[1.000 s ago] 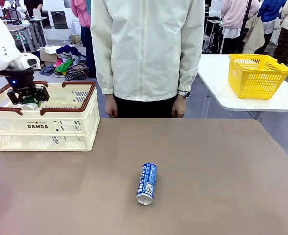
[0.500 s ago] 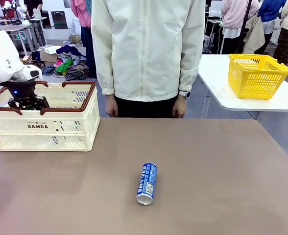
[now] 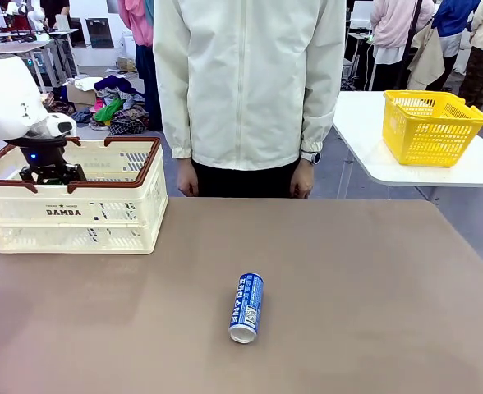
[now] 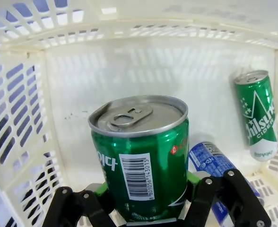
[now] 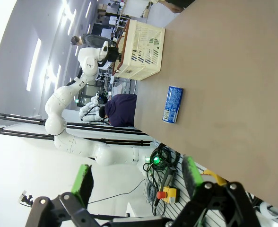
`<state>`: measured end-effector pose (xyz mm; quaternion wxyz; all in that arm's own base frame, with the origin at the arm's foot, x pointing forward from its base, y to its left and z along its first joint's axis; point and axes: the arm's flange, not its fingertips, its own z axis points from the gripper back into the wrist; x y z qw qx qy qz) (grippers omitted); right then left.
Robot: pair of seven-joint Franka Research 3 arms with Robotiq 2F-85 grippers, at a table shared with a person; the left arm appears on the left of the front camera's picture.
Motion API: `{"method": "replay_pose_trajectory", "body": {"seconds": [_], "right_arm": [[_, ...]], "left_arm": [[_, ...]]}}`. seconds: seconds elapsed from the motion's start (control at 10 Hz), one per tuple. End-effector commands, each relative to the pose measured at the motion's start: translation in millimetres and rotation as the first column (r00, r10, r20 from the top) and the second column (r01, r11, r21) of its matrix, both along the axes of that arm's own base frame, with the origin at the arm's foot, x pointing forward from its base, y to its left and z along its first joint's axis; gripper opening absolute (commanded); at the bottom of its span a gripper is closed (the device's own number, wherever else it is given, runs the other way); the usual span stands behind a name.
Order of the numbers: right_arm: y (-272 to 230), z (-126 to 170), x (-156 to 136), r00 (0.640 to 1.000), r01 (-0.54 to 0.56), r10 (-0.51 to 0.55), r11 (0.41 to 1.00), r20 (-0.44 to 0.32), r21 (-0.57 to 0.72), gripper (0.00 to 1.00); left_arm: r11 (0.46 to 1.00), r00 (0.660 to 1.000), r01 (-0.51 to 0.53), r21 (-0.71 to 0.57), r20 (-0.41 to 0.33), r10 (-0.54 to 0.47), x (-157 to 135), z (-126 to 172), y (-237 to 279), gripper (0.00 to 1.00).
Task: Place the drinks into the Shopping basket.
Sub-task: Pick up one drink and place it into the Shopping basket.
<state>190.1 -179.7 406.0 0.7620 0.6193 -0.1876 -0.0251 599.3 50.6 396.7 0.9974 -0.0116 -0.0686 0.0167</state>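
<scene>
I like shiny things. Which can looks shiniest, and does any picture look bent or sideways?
Left wrist view: the green aluminium can glints on its silver top, and the cream slotted plastic basket walls bow. Right wrist view: the brown table stands sideways.

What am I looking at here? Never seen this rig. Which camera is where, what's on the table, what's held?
Two white robot arms share a table with a person standing opposite. The front view looks across the table from between the arms. The other two pictures come from cameras on each wrist, looking along that gripper's fingers. On the table: a cream basket and a blue can lying on its side. The left gripper is down inside the basket, shut on a green can; another green can and a blue one lie there. The right gripper is open, holding nothing.
</scene>
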Motion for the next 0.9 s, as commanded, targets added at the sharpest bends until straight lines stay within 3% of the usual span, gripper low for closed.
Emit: {"method": "replay_pose_trajectory", "body": {"seconds": [0.0,0.6,0.8], "right_arm": [[0.2,6.3,2.1,1.000,0.008,-0.008,1.000,0.003,0.015,1.00],[0.2,6.3,2.1,1.000,0.008,-0.008,1.000,0.003,0.015,1.00],[0.2,6.3,2.1,1.000,0.008,-0.008,1.000,0.003,0.015,1.00]], "left_arm": [[1.000,1.000,-0.025,0.016,0.007,0.024,2.2,13.5,-1.1,1.00],[1.000,0.999,-0.016,-0.015,0.046,0.017,-4.0,21.8,3.0,1.00],[0.998,0.995,-0.019,-0.057,0.092,0.024,-11.7,32.3,8.1,1.00]]}}
